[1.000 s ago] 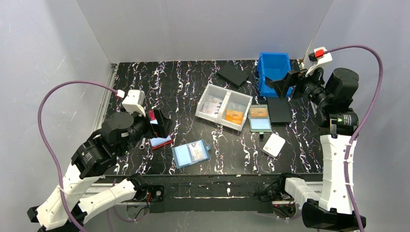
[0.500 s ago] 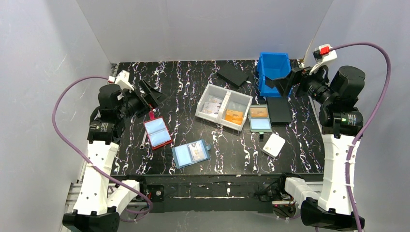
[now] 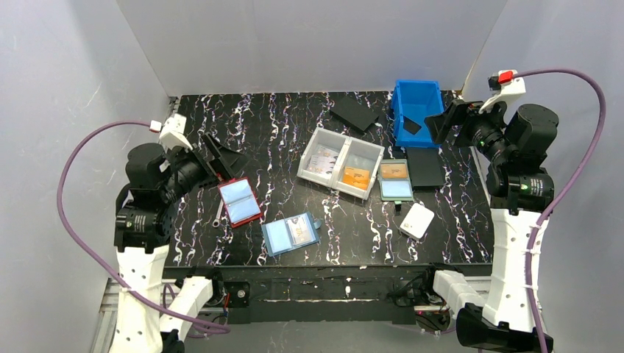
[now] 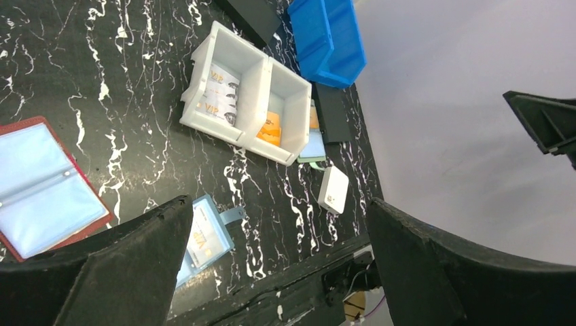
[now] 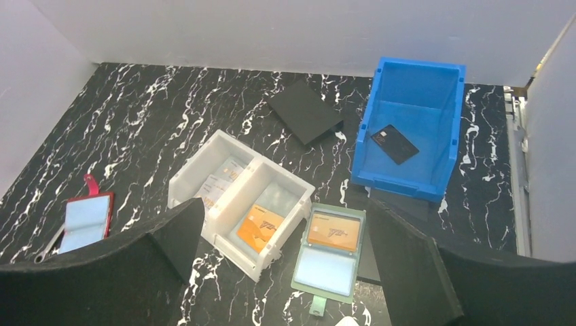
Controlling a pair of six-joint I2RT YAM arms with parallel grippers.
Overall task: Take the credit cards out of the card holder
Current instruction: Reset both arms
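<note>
The left gripper (image 3: 223,154) hung above the table's 9 o'clock edge, jaws spread wide and empty; judged parked clear ahead of any approach. At its 5 o'clock lay a red-edged holder (image 3: 239,202), open. The card holder (image 3: 290,234) lay at the table's 7 o'clock, near the front edge, untouched and spread flat with pockets upward, presumably to expose the credit cards (image 3: 301,230). One printed card was counted, in its right panel; the left panel appeared bare. A teal holder (image 3: 396,180) sat beside the white tray (image 3: 343,160). Holders counted: three. The right gripper (image 3: 444,119) was raised at 2 o'clock by the blue bin (image 3: 398,110), jaws likewise apart, empty.
</note>
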